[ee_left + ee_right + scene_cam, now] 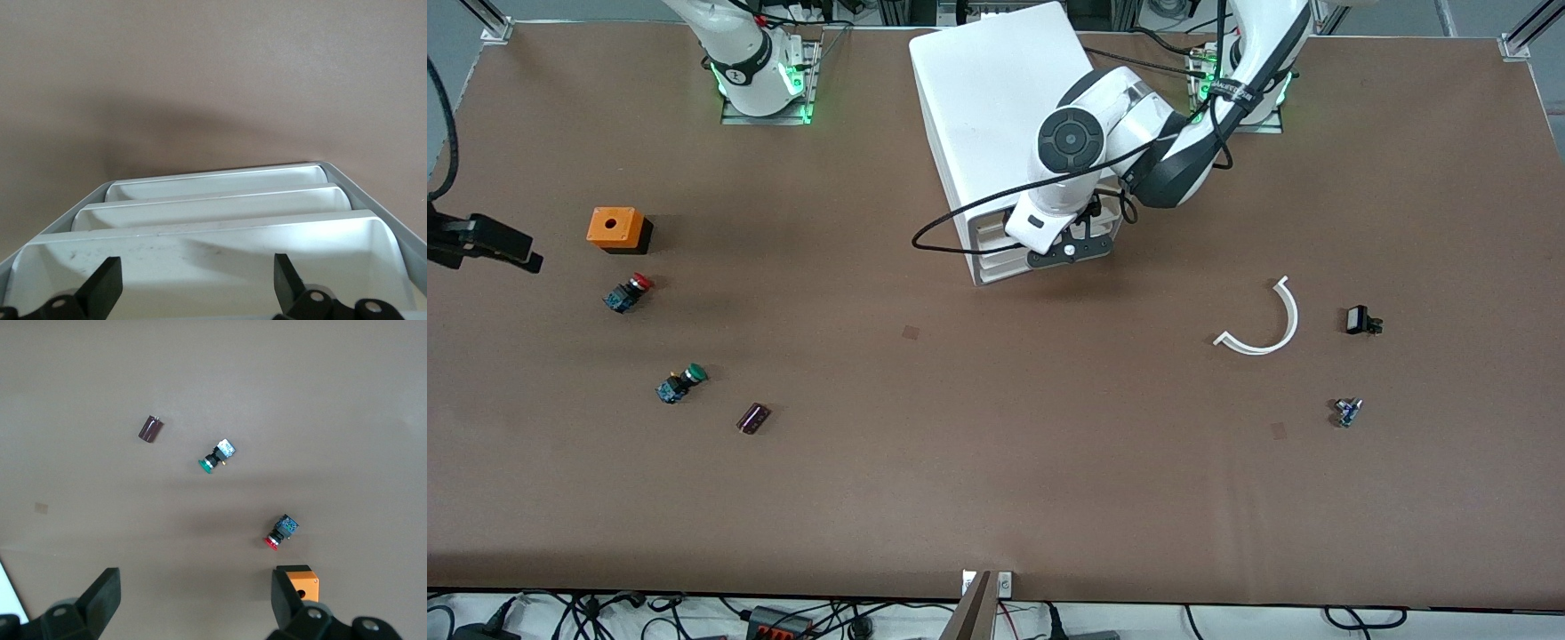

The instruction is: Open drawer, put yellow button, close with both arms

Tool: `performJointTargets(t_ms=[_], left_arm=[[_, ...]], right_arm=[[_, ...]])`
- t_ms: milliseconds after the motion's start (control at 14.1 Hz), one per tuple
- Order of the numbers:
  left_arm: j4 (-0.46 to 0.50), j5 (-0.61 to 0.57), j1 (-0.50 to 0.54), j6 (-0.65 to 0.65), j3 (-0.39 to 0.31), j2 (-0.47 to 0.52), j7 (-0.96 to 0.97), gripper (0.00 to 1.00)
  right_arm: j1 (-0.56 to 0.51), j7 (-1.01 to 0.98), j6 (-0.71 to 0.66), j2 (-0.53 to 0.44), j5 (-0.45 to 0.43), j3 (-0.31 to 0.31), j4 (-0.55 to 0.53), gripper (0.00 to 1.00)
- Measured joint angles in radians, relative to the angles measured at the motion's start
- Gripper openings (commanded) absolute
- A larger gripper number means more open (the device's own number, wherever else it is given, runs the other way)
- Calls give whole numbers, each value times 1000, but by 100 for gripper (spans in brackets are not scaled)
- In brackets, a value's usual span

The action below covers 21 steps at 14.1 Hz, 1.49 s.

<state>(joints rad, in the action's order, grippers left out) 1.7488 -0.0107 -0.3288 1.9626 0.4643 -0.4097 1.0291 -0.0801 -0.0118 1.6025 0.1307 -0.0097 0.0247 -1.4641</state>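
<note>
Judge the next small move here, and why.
Probably bring the left gripper to the drawer front: it hangs open over the drawer, which looks shut. The right gripper waits open near the orange box.

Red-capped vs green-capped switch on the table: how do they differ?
Cap colour: the red-capped switch has a red cap, the green-capped switch a green one. Position: red lies near the orange box; green lies nearer the front camera, beside the dark cylinder. Shared: both lie on their sides, dark blue-black bodies, similar size.

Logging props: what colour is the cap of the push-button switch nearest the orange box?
Red; the red-capped switch shows best in the right wrist view, beside the orange box.
</note>
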Motion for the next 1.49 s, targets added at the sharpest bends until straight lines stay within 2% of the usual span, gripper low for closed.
performJointTargets(t_ms=[142, 284, 497, 924, 1279, 1492], left_arm=[[1, 0, 1, 0, 1, 0, 1, 100], [0, 0, 8, 0, 1, 1, 1, 100], [-32, -58, 72, -55, 0, 13, -69, 100], [-169, -178, 256, -242, 0, 35, -410, 100], [-231, -188, 439, -278, -2, 91, -723, 100], [-261, -188, 489, -325, -9, 144, -834, 100]], right_arm=[[0, 0, 24, -86, -1, 0, -117, 100], [-1, -4, 25, -131, -1, 0, -169, 100], [-3, -24, 31, -138, -2, 0, -178, 100], [-6, -30, 32, -136, -2, 0, -180, 100], [-6, -33, 34, -136, -3, 0, -180, 100], [-6, -34, 35, -136, -3, 1, -181, 100]])
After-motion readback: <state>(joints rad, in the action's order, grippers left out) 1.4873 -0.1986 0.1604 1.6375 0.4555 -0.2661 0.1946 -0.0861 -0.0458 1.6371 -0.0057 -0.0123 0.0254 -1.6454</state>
